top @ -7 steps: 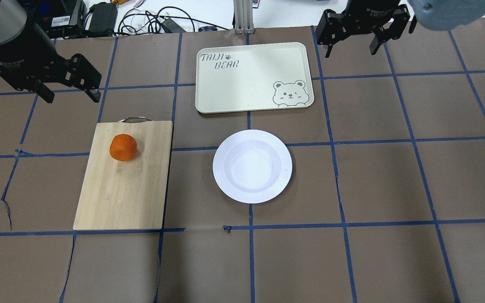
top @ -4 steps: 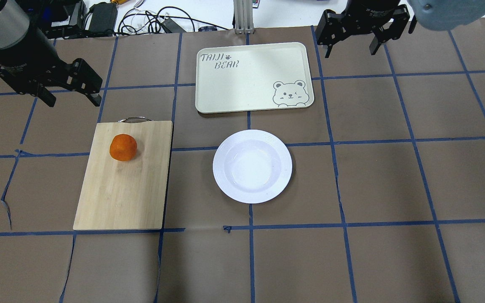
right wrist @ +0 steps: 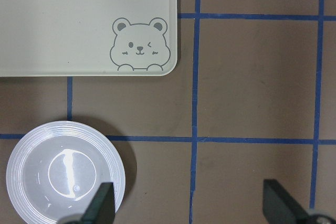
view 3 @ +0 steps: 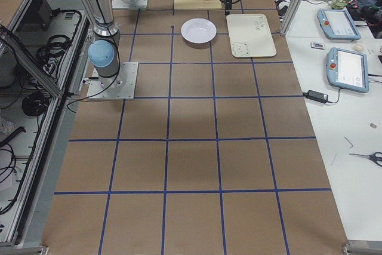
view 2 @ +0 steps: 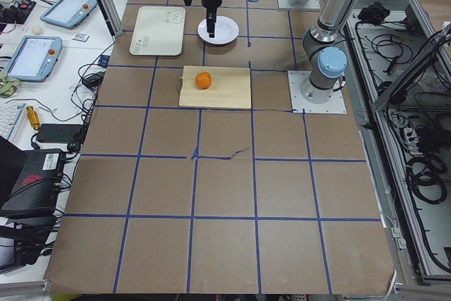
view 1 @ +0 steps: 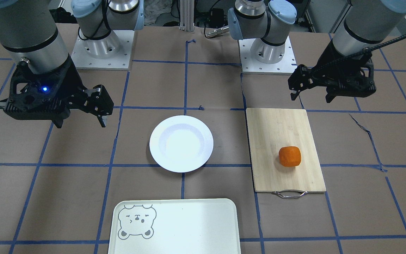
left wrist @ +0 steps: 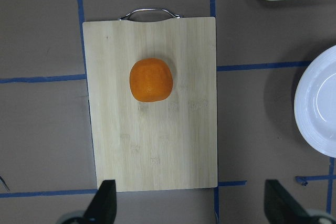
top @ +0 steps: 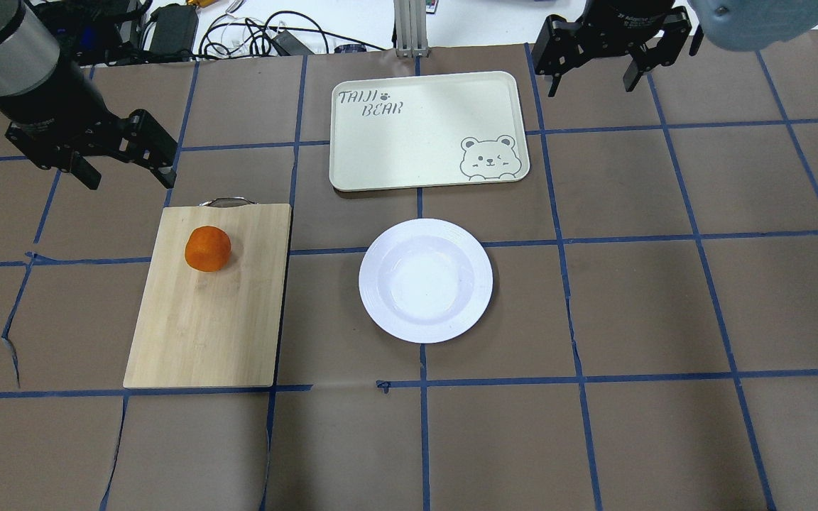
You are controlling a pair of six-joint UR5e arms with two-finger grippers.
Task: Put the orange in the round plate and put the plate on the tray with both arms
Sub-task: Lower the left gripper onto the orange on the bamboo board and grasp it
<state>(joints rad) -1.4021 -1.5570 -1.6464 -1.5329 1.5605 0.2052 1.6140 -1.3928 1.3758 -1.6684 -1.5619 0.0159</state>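
On the wooden board [top: 206, 312], the orange [top: 208, 248]; left hand [top: 127, 174] and right hand [top: 590, 86] aloft, jaws apart, empty.

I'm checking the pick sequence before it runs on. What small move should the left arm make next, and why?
Probably ease the left gripper down and across until its open jaws straddle the small bright orange fruit. That fruit lies untouched on the bamboo cutting board, the gripper hangs above the table holding nothing, and the white round plate is empty.
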